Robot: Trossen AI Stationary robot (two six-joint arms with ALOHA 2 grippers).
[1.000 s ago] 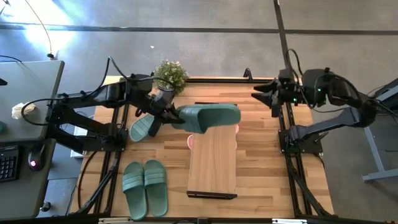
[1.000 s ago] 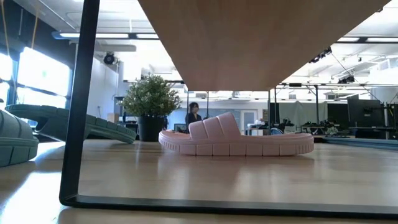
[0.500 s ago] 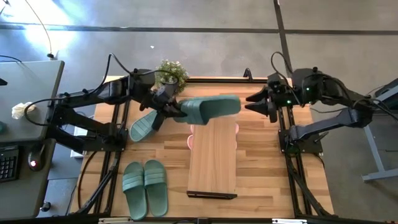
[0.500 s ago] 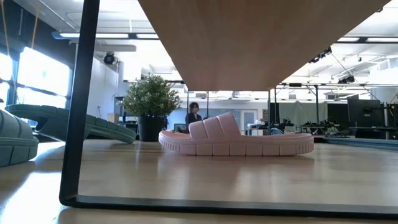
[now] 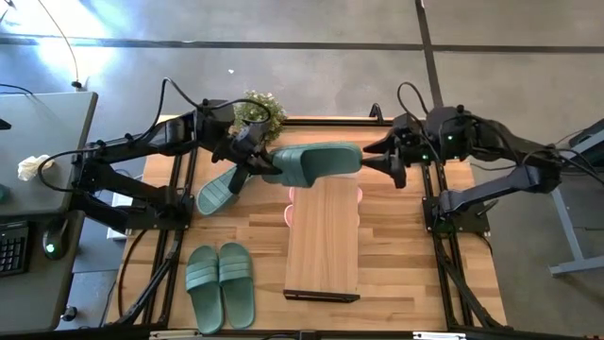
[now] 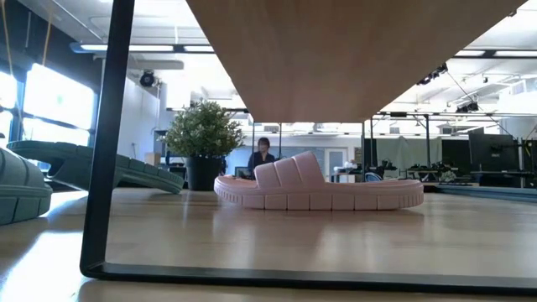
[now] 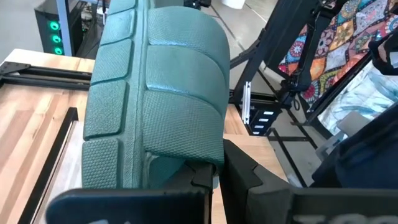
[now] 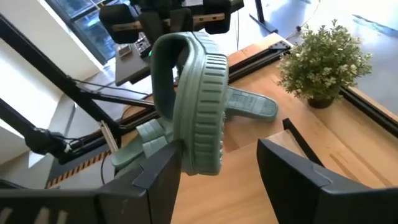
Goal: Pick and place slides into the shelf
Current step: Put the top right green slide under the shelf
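While the green slide [image 5: 319,162] hangs in the air above the far end of the shelf [image 5: 323,241], note that the left gripper [image 5: 253,168] is clenched on its toe end and holds it roughly level, sole turned sideways. You will find the right gripper [image 5: 382,162] just beside the slide's heel end, its fingers part open; the right wrist view shows the heel sitting between those fingers with no contact made yet. Judge this as a handover in hand, midway through the task: a pink slide [image 6: 319,189] already lies on the table under the shelf, one loose green slide [image 5: 216,192] rests on the table at the far left near the potted plant [image 5: 257,111], and a green pair [image 5: 220,284] waits at the near left. Your next move calls for closing the right fingers squarely on the heel before the left gripper lets go; release early and the soft slide is likely to drop onto the shelf top. No brand, label or writing can be read on the slides or the shelf.
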